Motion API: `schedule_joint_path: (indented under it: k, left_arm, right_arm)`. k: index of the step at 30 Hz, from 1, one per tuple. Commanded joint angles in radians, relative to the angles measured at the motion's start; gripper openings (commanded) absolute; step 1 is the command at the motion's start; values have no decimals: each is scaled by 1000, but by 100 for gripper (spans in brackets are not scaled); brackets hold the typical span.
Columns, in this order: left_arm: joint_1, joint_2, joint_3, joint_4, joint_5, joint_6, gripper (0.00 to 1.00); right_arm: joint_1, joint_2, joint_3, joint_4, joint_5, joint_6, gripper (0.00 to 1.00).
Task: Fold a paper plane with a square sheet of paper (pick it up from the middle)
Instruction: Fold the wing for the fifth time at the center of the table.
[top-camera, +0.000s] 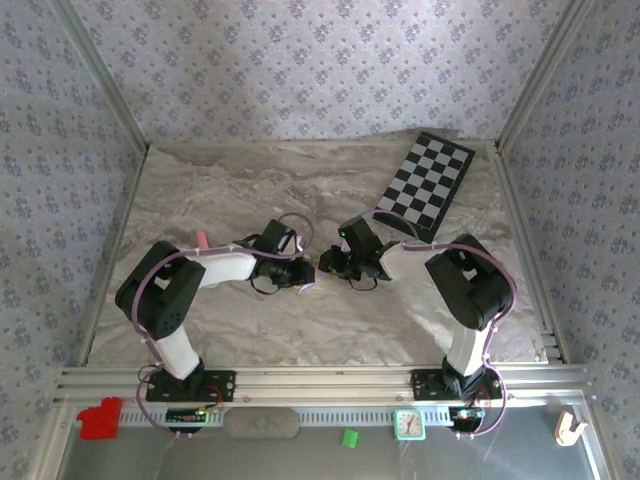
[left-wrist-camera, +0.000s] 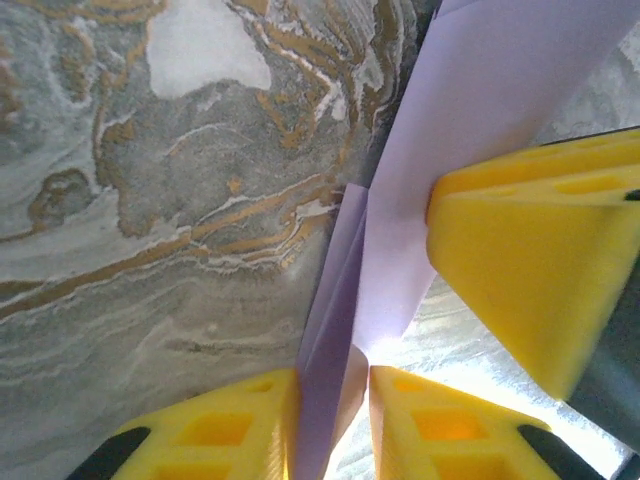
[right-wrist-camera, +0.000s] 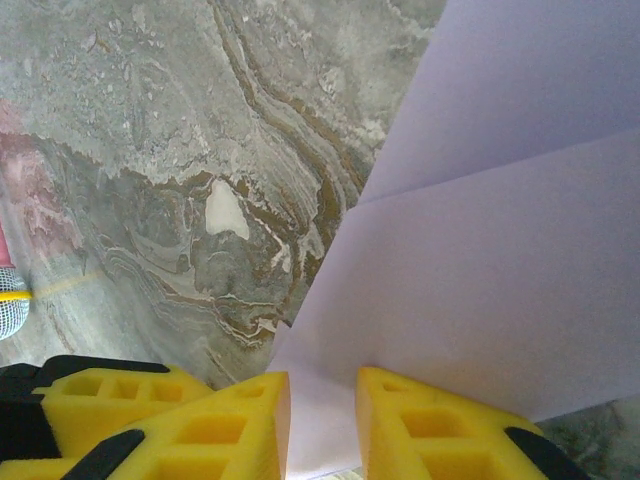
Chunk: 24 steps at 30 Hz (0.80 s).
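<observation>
At the table (top-camera: 200, 190) centre, paper (left-wrist-camera: 450, 120) between the two grippers.
Left gripper (left-wrist-camera: 332, 390) and right gripper (right-wrist-camera: 322, 390) each stand part open at it; its fold runs toward 1 o'clock.

There's the sheet (right-wrist-camera: 500, 250): thin lilac paper, matt and smooth, with one sharp crease across it. Beneath it, the desk (left-wrist-camera: 150, 250) has a marbled grey-and-ochre stone look, faintly grainy, with a soft sheen. The right hand (right-wrist-camera: 322, 425) has yellow fingers (right-wrist-camera: 200, 430), matt like foam or soft plastic and moulded with open pockets. The left hand (left-wrist-camera: 333, 430) has the same. From above, the arms (top-camera: 215, 268) show smooth white and black plastic shells. The rail (top-camera: 320, 378) is brushed metal, and the board (top-camera: 428, 185) looks flat and matt.
</observation>
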Motion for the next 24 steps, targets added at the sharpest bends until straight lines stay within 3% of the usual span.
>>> schedule_joint_path:
  k: [1, 9, 17, 24]
  left_arm:
    - [6, -80, -5, -82, -66, -13, 29]
    - [-2, -134, -7, -61, -26, -52, 25]
    - [-29, -65, 17, -27, 21, -59, 13]
    - [-29, 3, 54, -39, 33, -33, 11]
  right_arm:
    - [-7, 32, 16, -72, 10, 3, 25]
    - [-7, 44, 30, -81, 1, 3, 25]
    - [-8, 52, 38, -85, -8, 4, 24]
    - [-8, 54, 40, -93, -12, 2, 24]
